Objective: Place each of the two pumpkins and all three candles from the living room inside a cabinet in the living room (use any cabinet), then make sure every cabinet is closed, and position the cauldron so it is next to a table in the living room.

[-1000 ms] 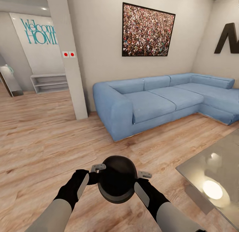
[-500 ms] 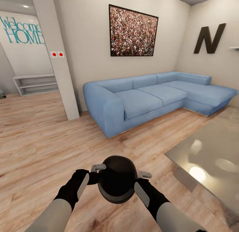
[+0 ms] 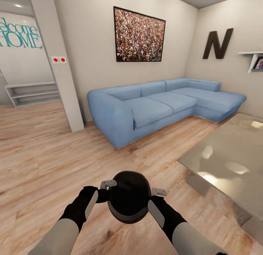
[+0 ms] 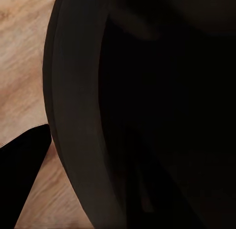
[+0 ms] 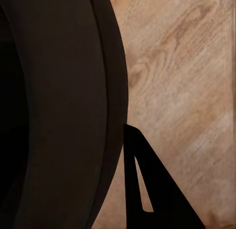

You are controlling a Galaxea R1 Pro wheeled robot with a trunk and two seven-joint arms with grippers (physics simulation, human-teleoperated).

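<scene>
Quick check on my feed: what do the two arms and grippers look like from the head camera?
Both arms have smooth light-grey forearm sleeves ending in black wrist housings. The left gripper and right gripper each show flat grey finger pads on black fingers, with small grey tabs. No cables or markings are visible.

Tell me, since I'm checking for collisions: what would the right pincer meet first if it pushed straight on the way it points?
The cauldron. The right pincer points inward at its side and looks already pressed against it, with the left pincer opposite. Contact depth is hard to judge.
</scene>
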